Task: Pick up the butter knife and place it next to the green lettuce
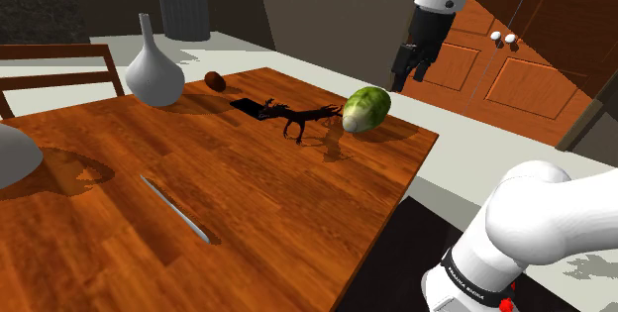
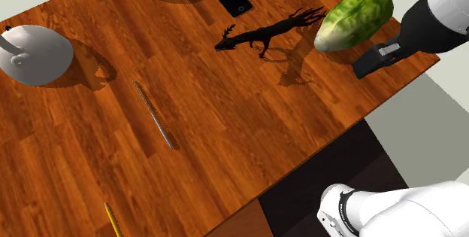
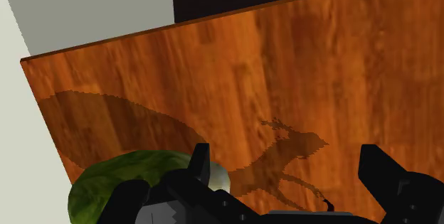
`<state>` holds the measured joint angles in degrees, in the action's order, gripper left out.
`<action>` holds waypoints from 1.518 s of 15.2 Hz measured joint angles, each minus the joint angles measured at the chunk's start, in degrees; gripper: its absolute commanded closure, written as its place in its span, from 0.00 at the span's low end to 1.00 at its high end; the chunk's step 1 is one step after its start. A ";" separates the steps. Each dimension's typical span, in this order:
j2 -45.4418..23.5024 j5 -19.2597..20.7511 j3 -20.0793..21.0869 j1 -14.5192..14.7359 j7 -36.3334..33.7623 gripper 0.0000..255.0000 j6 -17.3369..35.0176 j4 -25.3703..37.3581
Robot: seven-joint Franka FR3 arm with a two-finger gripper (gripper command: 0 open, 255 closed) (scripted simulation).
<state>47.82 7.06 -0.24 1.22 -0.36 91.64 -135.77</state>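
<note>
The butter knife (image 1: 174, 209) is a thin grey blade lying flat on the wooden table (image 1: 297, 211), near the front-left in the shoulder view. In the second exterior view the knife (image 2: 154, 115) lies mid-table. The green lettuce (image 1: 366, 108) rests near the table's far right corner. My black gripper (image 1: 409, 62) hangs in the air just beyond the lettuce (image 2: 353, 19), far from the knife. In the wrist view the fingers (image 3: 385, 176) stand apart with nothing between them, and the lettuce (image 3: 117, 183) sits below one of them.
A black antlered figurine (image 1: 302, 120) and a black phone (image 1: 253, 109) lie beside the lettuce. A grey vase (image 1: 154, 67), a small brown object (image 1: 216, 82) and a grey rounded vessel (image 2: 34, 55) stand farther off. A pencil (image 2: 113, 220) lies near one table edge. A chair back (image 1: 59, 67) adjoins the table.
</note>
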 measured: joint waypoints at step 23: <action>-29.60 -9.29 18.33 7.50 -18.84 0.00 17.89 7.87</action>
<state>18.22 -2.23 18.09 8.72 -19.20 109.53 -127.90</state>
